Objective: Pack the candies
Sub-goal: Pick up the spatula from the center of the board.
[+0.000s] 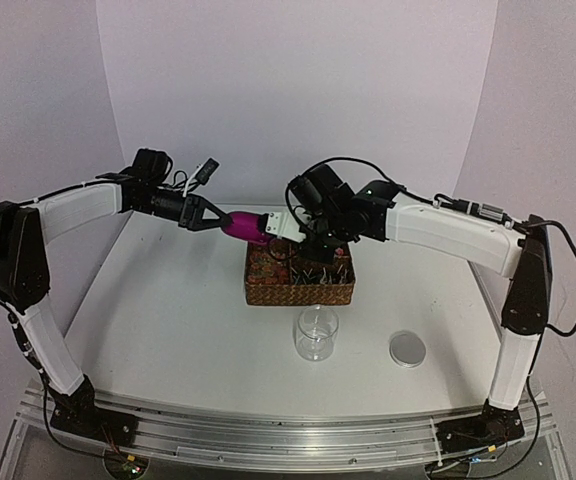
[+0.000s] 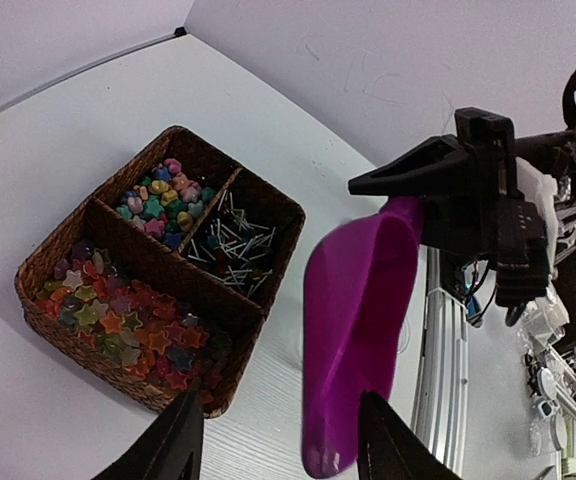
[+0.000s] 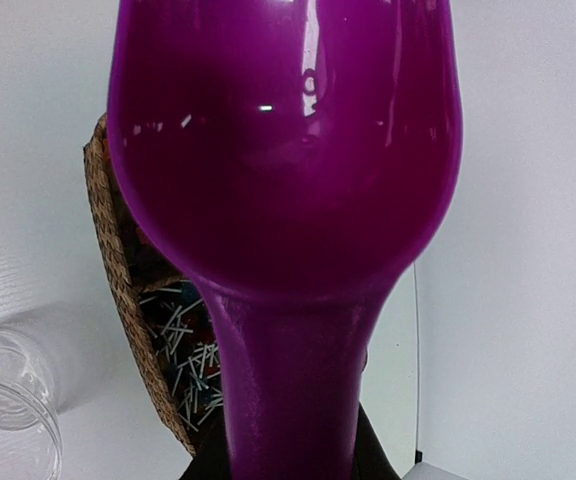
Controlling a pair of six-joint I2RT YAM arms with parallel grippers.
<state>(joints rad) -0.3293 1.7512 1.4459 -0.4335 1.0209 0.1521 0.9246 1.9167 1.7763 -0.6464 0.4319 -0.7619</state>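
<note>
While the right gripper (image 1: 282, 226) clamps the glossy magenta plastic scoop (image 2: 353, 330) by its handle, the left gripper (image 2: 280, 445) stands open at the scoop's tip. Below both jaws, the small rounded mixed-colour candies (image 2: 163, 200) lie in a woven wicker basket (image 2: 88, 355). A handover looks under way, so the left jaws must close first.

There is one woven basket (image 1: 299, 294), divided into three compartments. One compartment holds small rounded candies (image 2: 163, 200), one holds star-shaped sweets (image 2: 118, 320), and one holds thin white sticks (image 2: 230, 243). Each heap has too many pieces to count. There is one magenta scoop (image 1: 245, 226), one clear glass jar (image 1: 316, 335) on the near side of the basket, and one round lid (image 1: 408, 348) to the right of the jar. Two robot arms are in view, a left arm (image 1: 78, 208) and a right arm (image 1: 448, 232).
</note>
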